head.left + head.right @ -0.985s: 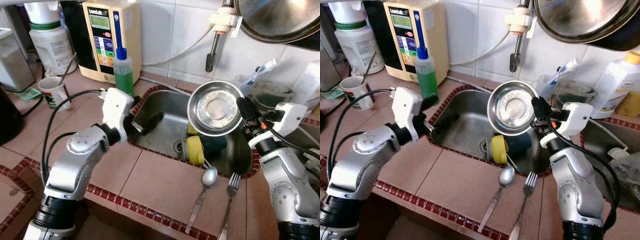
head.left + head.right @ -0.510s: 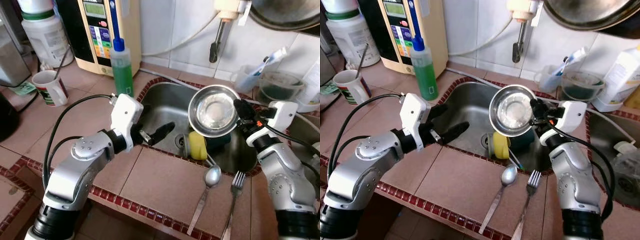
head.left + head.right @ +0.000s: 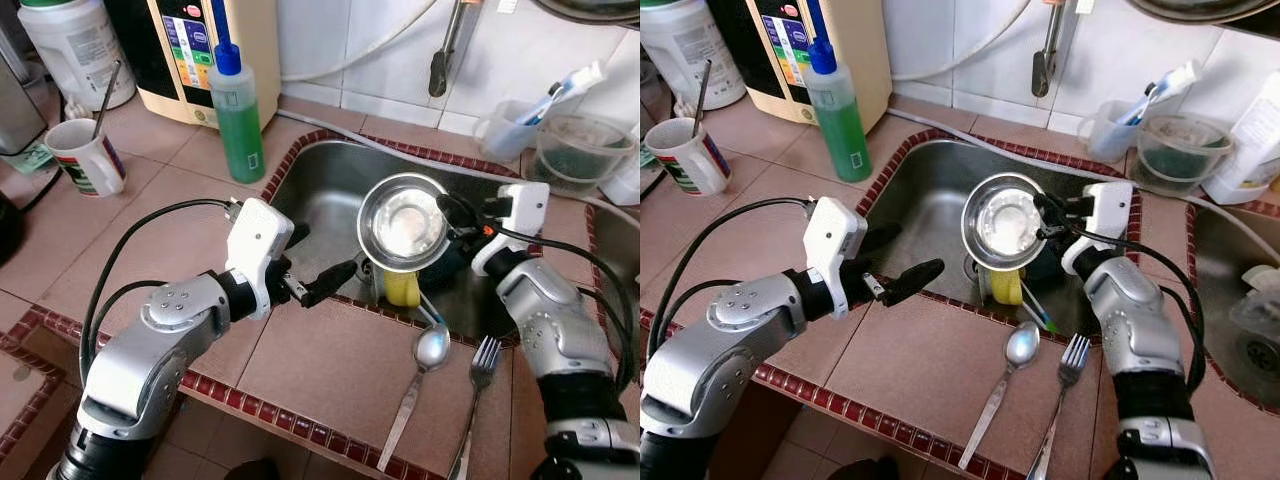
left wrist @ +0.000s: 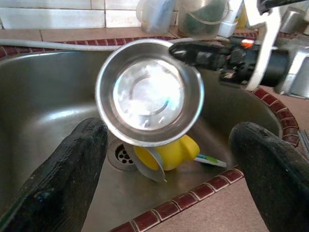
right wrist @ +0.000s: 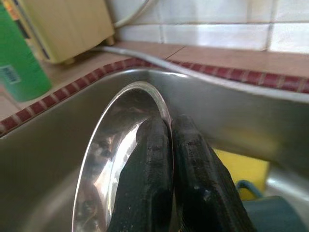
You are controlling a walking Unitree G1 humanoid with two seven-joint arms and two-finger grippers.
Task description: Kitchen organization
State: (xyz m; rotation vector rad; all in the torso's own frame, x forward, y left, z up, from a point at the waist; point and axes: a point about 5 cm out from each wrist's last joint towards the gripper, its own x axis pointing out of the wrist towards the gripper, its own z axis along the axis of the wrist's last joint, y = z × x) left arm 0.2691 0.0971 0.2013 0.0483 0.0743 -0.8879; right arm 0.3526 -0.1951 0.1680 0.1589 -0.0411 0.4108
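A tiled counter [image 3: 330, 370] surrounds the steel sink [image 3: 330, 195]. Above the sink, the right gripper [image 5: 166, 140] pinches the steel bowl's [image 3: 403, 222] rim; the left gripper [image 3: 318, 268] hovers beside it, fingers spread.

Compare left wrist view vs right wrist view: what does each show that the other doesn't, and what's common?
Left wrist alone: the left gripper's two fingers spread wide, the sink drain, a yellow cup, and the right gripper's body side-on. Right wrist alone: the green soap bottle, the cream appliance's base, and the right gripper's fingers pinched on the bowl rim. Both: the steel bowl held over the sink and the tiled wall behind.
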